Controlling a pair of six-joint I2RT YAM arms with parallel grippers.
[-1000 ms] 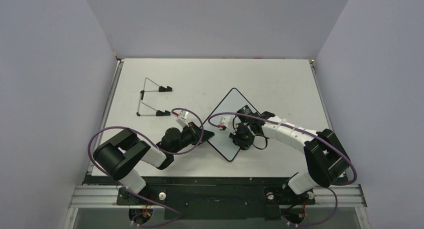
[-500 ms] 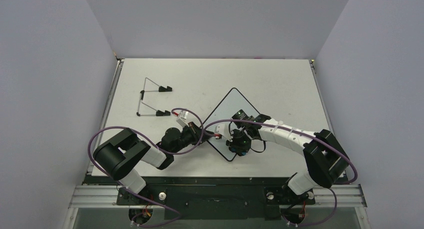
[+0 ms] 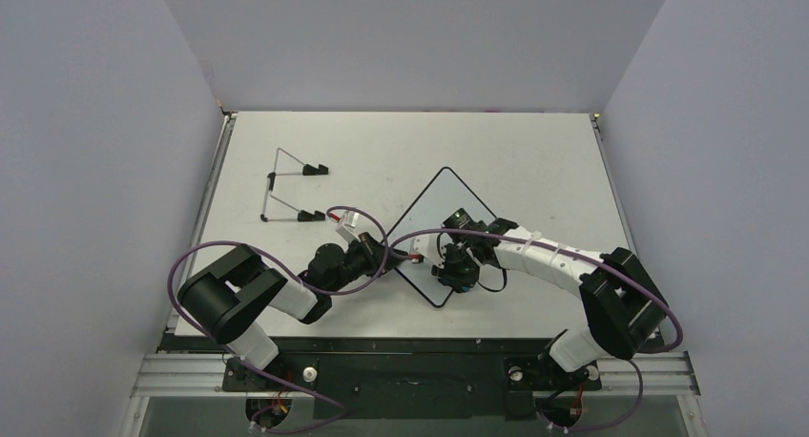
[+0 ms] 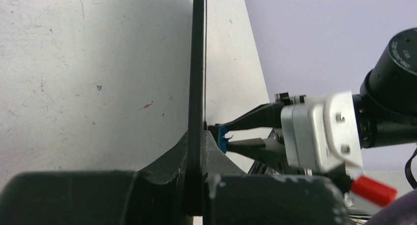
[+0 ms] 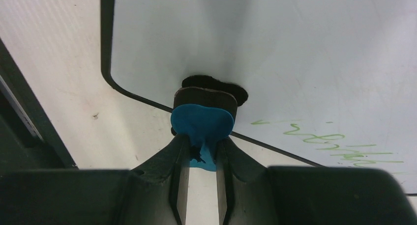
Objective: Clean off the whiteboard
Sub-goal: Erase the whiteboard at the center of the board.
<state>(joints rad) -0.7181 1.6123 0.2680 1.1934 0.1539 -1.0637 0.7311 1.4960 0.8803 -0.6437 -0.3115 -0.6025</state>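
Whiteboard (image 3: 444,213) lies near the middle of your table (image 3: 534,160), turned like a diamond. Your left gripper (image 3: 395,259) is clamped tight on its left corner. Your right gripper (image 3: 454,274) pinches the blue eraser (image 5: 201,123) and presses it on the white face, close to the near-right rim. Green writing (image 5: 334,142) shows just right of the eraser. The wire stand (image 3: 286,184) sits well apart, far left.

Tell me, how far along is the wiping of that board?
Gripping looks done: the left claw clamps one edge of the whiteboard, and the right claw holds the blue eraser. In hand: the eraser is pressed near a corner. Left: the green handwriting beside it is unwiped.
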